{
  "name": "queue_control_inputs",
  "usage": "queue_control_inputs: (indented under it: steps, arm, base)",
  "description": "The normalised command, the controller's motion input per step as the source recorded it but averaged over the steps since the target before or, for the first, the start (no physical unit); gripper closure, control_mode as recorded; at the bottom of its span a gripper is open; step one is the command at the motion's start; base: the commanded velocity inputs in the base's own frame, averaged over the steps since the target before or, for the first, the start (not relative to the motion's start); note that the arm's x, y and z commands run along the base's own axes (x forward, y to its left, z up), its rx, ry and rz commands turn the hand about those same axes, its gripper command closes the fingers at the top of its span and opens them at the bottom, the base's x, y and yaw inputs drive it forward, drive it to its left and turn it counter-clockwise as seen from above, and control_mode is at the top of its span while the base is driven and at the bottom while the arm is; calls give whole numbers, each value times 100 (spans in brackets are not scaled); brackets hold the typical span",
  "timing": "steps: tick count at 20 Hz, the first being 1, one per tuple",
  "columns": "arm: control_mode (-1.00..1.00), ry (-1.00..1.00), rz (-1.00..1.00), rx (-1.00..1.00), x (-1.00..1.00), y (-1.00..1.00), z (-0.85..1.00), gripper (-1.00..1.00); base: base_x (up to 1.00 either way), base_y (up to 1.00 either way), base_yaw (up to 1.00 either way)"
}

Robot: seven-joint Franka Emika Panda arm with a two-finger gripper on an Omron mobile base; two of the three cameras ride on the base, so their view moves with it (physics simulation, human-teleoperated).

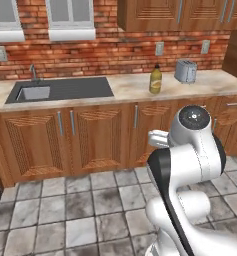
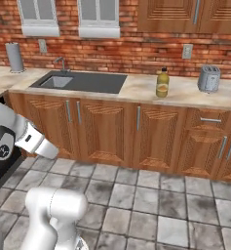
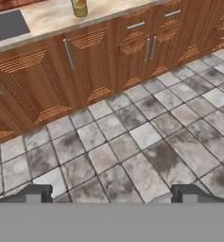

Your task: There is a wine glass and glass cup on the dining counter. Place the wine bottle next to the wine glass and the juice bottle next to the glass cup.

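Note:
The juice bottle (image 1: 155, 80) (image 2: 162, 83), yellow with a black cap and a pale label, stands upright on the brick-backed worktop between the sink and the toaster. In the hand view its lower part (image 3: 79, 7) sits at the top edge. My gripper (image 3: 112, 194) is open, its fingertips (image 3: 38, 193) wide apart with nothing between them. It hangs over the tiled floor, well short of the cabinets and far from the bottle. The wine bottle, wine glass, glass cup and dining counter are out of view.
A dark sink (image 1: 60, 90) (image 2: 80, 81) is set in the worktop (image 1: 130, 87). A steel toaster (image 1: 185, 71) (image 2: 208, 78) stands right of the bottle and a grey roll (image 2: 14, 57) at the far left. Wooden cabinet doors (image 3: 85, 61) front the grey tiled floor (image 3: 146, 137).

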Motion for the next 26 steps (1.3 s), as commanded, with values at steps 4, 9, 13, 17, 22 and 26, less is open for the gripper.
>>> queue_control_inputs:
  steps: [4,9,13,17,22,26]
  arm:
    - [100,0,0,0,0,0,0,-100]
    - [100,0,0,0,0,0,0,-100]
    - [100,0,0,0,0,0,0,-100]
    - [100,0,0,0,0,0,0,-100]
    - [100,0,0,0,0,0,0,-100]
    - [100,0,0,0,0,0,0,-100]
  base:
    - [86,-31,1]
    - [71,-45,1]
    - [57,-50,6]
    - [43,-52,10]
    - [39,-52,9]
    - [35,-52,10]
